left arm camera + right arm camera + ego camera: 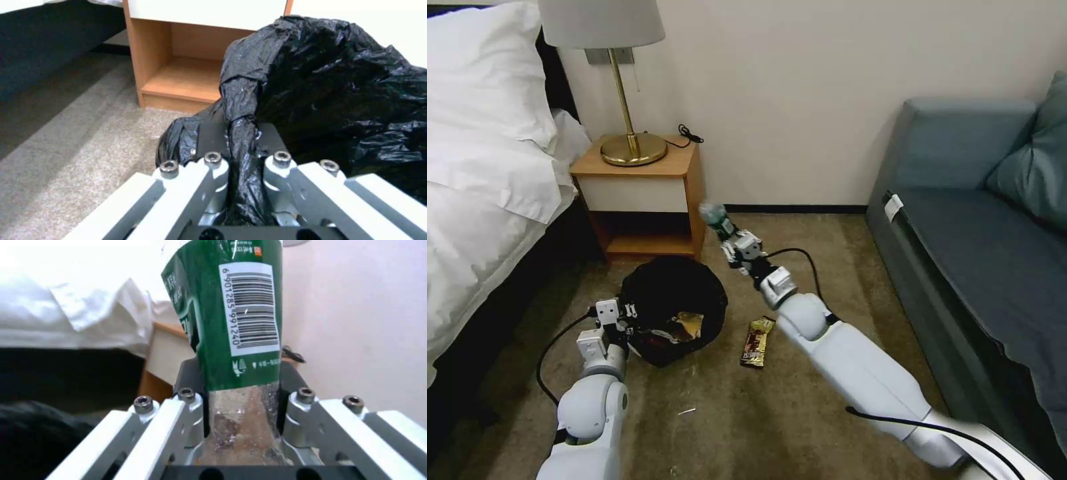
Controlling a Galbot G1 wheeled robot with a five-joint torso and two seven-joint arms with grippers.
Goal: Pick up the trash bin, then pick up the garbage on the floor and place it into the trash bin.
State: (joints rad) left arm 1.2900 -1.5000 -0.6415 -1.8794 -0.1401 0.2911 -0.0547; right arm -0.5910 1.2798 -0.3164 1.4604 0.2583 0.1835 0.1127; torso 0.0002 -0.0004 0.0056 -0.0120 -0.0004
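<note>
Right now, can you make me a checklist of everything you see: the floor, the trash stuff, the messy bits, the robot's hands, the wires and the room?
Surface: brown carpet floor, a small white scrap lying on it.
Job's things: round trash bin lined with a crinkly black plastic bag, wrappers inside; brown-gold snack bar wrapper on the carpet beside it; clear green-labelled plastic bottle lifted off the floor.
Clutter: nothing seen beyond the scrap.
Hands: left hand shut on the bag at the bin's rim; right hand shut on the bottle, beyond the bin.
Cables: black cable along the right arm, another by the left arm.
Surroundings: wooden nightstand with brass lamp, white bed, blue sofa.
</note>
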